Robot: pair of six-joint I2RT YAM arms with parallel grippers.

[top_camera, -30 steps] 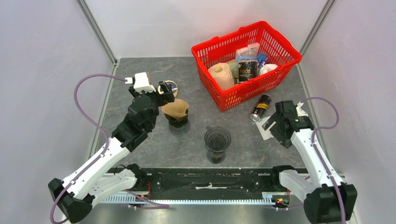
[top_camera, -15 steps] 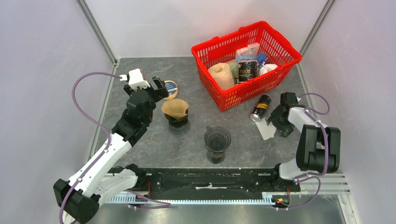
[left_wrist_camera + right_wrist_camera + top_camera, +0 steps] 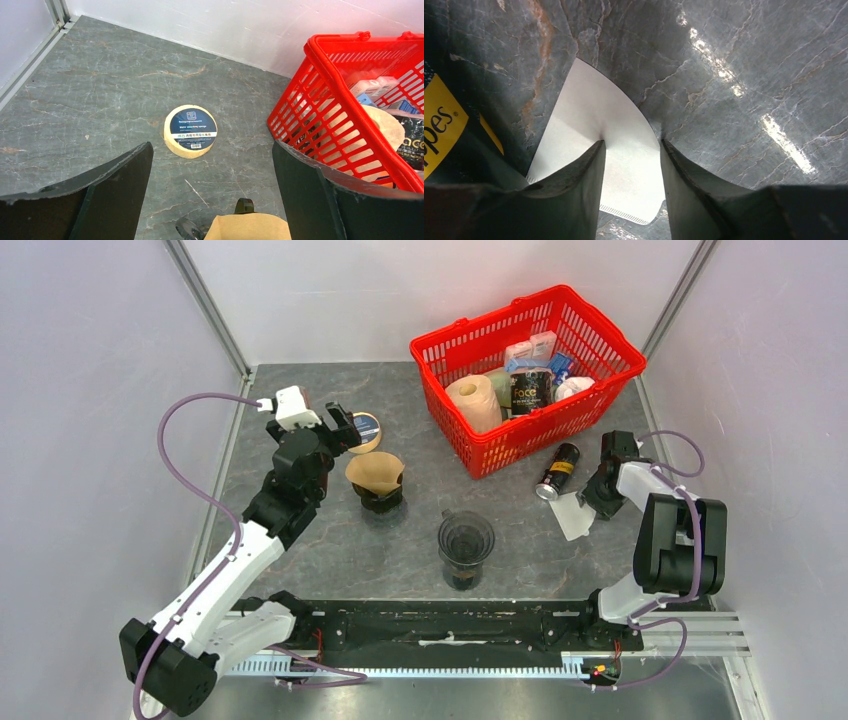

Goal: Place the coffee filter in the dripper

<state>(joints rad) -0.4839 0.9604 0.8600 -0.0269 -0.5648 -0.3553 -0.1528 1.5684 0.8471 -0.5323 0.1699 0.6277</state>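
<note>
Grey marbled tabletop (image 3: 400, 400), plain pale walls (image 3: 90, 360), perhaps metal corner posts (image 3: 212, 315).

Cut off at the left edge of the right wrist view: can (image 3: 439, 125), only part of a yellow label showing. Hidden under the right gripper (image 3: 631, 142): right-hand edge of the white filter (image 3: 584, 115) (contact with the paper unclear). Too small to read: print on the round sponge (image 3: 190, 131).

The dripper (image 3: 465, 537) stands mid-table, the filter (image 3: 570, 518) lies flat to its right, before the can (image 3: 558, 471) and basket (image 3: 522, 436).
</note>
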